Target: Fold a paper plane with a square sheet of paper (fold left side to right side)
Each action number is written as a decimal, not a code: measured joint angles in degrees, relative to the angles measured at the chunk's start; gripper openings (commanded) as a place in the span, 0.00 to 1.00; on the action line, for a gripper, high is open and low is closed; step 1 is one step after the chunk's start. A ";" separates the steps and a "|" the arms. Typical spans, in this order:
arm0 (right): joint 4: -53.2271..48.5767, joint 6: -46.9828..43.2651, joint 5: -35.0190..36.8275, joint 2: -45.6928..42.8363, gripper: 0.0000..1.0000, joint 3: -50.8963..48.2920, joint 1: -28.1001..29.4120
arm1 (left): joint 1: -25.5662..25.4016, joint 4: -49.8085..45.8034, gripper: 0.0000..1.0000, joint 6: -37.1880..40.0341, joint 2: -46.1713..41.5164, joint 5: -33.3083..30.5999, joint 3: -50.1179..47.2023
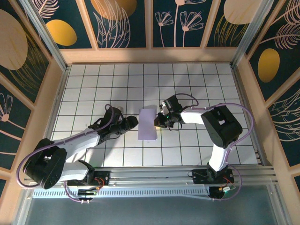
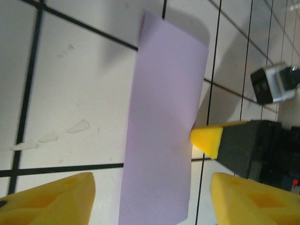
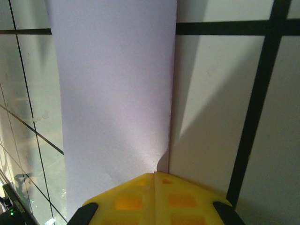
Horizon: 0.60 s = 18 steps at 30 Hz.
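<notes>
White gridded table (image 1: 93, 84); folded lavender paper (image 1: 148, 123) apparently lies flat on it.

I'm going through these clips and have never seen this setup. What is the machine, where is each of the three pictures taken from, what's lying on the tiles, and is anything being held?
Two robot arms are bolted at the near edge of a tiled table. The overhead picture looks down from above and behind them; the other two come from cameras on each wrist, with yellow fingertips in view. A lavender sheet of paper, folded to a narrow strip, lies between the arms. The right gripper is shut, its tips pressed together at the paper's edge, apparently pinning or pinching it. The left gripper is open, its fingers either side of the strip's end, holding nothing.
</notes>
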 measured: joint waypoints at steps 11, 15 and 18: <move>-1.38 -3.85 0.42 -1.49 0.00 -1.07 -1.97 | -0.07 5.49 0.45 -1.44 10.64 8.85 0.96; -1.36 -4.04 0.39 -1.66 0.00 -1.33 -1.99 | -0.07 6.88 0.43 -1.38 13.79 10.05 3.13; -1.33 -4.24 0.39 -1.70 0.00 -1.40 -1.99 | -0.07 7.13 0.41 -1.07 15.80 10.58 5.03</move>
